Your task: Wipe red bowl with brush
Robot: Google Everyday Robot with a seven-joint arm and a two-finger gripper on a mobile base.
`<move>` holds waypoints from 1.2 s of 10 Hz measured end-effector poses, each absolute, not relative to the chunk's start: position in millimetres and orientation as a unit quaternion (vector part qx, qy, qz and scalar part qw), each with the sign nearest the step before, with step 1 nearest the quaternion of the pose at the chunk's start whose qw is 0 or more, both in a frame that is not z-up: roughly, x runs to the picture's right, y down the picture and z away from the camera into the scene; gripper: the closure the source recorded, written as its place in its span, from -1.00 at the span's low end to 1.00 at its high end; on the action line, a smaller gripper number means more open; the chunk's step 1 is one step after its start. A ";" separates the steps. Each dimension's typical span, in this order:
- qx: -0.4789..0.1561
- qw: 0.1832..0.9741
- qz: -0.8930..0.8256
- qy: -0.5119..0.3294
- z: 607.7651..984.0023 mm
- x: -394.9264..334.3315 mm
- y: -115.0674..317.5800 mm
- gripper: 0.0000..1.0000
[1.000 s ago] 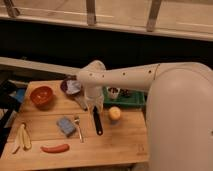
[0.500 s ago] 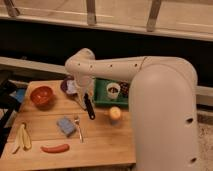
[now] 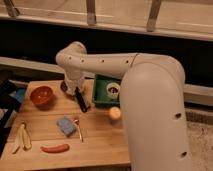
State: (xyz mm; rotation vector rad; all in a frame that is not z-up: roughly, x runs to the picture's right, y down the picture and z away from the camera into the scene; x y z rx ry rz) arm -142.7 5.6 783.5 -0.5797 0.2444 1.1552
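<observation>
Red bowl (image 3: pixel 41 95): sits upright at the table's (image 3: pixel 100 142) far-left corner, roughly 10 o'clock of the board. Its inside looks bare and nothing is touching it.

Brush (image 3: pixel 82 103): at 3 o'clock of the bowl, near it but apart. It hangs tilted, black handle lowermost, its tip toward the wood. Gripper (image 3: pixel 76 91) is just above it and clamped on its upper end, with no gap visible between the fingers.

Change: over the last second the arm swung toward 9 o'clock and carried the brush from mid-table, near the blue sponge (image 3: pixel 66 126) and fork (image 3: pixel 78 129), up to where it now hangs. The gap to the bowl has shrunk by about half. The bowl itself has not shifted.

Reading: pickup is done and the carry is under way; wiping has not begun (no contact with the rim yet).

Around: a purple dish (image 3: pixel 63 86) lies between gripper and bowl, partly hidden by the wrist, and could get clipped on the way across. A green tray (image 3: pixel 100 95) is at 3 o'clock of the brush, clear of the path.
</observation>
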 end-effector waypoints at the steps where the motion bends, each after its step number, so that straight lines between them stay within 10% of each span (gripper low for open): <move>1: -0.270 0.792 0.536 0.113 783.1 -145.1 6.0 1.00; 12: -0.288 0.869 0.401 0.004 779.0 -293.1 0.1 1.00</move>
